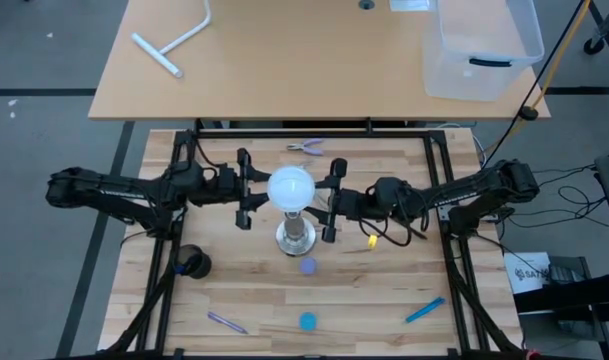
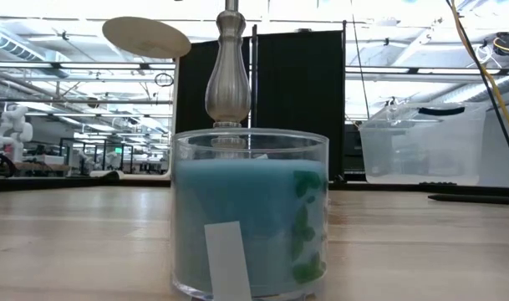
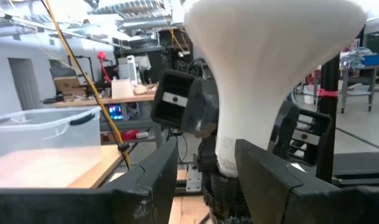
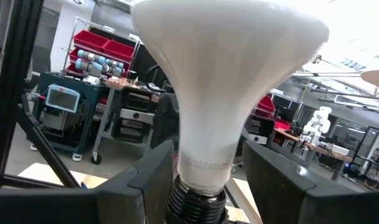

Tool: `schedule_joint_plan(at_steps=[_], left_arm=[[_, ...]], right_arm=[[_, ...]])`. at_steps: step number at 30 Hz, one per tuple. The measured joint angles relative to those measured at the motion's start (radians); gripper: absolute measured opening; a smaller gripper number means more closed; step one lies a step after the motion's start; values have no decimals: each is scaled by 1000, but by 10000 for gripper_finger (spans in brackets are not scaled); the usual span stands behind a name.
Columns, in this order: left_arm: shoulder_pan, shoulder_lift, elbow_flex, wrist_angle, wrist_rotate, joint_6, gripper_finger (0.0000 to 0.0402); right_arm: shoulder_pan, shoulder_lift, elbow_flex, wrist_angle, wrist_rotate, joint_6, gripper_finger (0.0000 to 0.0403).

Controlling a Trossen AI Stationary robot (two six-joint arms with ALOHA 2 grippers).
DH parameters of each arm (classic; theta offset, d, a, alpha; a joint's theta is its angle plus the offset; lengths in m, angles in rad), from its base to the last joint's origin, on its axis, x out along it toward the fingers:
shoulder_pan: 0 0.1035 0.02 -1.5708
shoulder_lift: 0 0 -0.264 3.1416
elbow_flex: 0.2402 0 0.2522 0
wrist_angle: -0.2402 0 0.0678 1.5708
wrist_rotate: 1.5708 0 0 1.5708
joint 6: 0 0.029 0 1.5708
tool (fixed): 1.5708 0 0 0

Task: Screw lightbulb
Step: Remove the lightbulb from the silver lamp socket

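Lightbulb [image 1: 290, 187] base hidden inside socket [image 4: 194, 200]

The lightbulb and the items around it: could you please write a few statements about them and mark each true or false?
1. The lightbulb sits upright on top of the socket stand. True.
2. The left gripper and the right gripper flank the bulb's neck from opposite sides. True.
3. The clear plastic bin stands on the slatted work table. False: it stands on the smooth table behind.
4. The pliers lie beside the blue pen. False: they lie at the far edge, the pen near the front.
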Motion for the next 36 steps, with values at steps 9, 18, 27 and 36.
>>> schedule_joint_plan(at_steps=[9, 18, 27, 36], left_arm=[[0, 38, 0, 16, -13, -6, 163], [-3, 38, 0, 10, -14, -7, 163], [-28, 38, 0, 7, -18, -5, 163], [-53, 38, 0, -8, -18, -5, 163]], right_arm=[[-10, 0, 0, -10, 0, 4, 185], [-10, -2, 0, -29, 3, 2, 185], [-16, -2, 0, -56, 2, 2, 185], [-18, -11, 0, -75, 5, -10, 185]])
